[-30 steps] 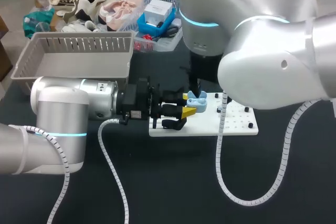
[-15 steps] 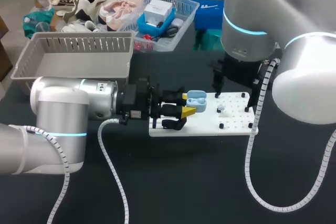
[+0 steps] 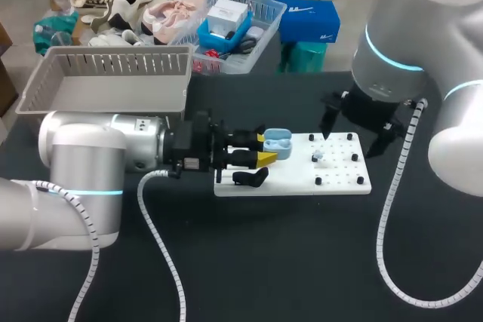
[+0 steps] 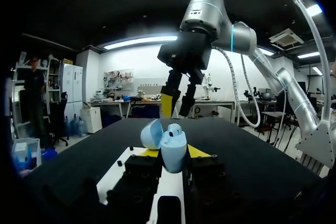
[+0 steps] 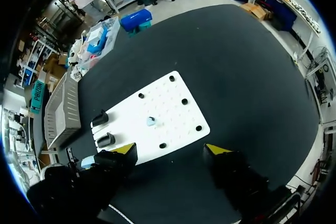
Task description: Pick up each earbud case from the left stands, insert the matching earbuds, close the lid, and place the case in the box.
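Over the board (image 3: pixel 332 182), level left fingers (image 3: pixel 266 158) grip the case (image 3: pixel 278 141); right fingers (image 5: pixel 124 149) spread wide

The head camera looks down from behind, the left wrist camera low along the tabletop (image 3: pixel 264 262), the right wrist camera from high; all share the white board (image 3: pixel 302 180).

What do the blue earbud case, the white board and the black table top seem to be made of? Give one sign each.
Earbud case: probably hard plastic; smooth, pale blue, rounded moulded shell with slight sheen.
White board: likely rigid plastic or coated sheet; flat, matt, regularly drilled holes.
Table top: seems matt black cloth or mat; no glare.
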`<state>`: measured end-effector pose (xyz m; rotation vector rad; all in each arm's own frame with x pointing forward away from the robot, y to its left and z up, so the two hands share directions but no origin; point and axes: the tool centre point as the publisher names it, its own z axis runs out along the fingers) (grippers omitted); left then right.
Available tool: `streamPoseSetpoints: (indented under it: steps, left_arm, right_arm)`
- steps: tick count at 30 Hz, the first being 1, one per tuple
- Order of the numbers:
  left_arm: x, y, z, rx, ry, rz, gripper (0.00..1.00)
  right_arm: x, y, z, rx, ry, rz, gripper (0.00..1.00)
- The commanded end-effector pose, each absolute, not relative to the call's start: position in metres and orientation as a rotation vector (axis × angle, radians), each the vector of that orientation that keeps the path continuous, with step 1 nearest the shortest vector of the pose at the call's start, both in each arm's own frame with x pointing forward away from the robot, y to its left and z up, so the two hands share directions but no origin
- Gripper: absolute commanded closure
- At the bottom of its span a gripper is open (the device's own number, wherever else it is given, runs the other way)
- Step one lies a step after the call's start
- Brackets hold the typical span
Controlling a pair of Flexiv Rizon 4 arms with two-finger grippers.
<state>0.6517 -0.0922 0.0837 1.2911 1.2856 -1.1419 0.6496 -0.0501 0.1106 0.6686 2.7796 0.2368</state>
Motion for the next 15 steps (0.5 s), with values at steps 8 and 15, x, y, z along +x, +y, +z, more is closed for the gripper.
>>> streamPoseSetpoints:
  steps: [8,15]
  left_arm:
    - [0.648,-0.09,0.084,1.277,1.3,-1.124,1.0]
    - [0.648,-0.09,0.084,1.277,1.3,-1.124,1.0]
  right_arm:
    - [0.675,-0.044,0.083,0.584,2.8,0.241,0.5]
    - [0.683,-0.033,0.067,0.541,2.831,0.231,0.51]
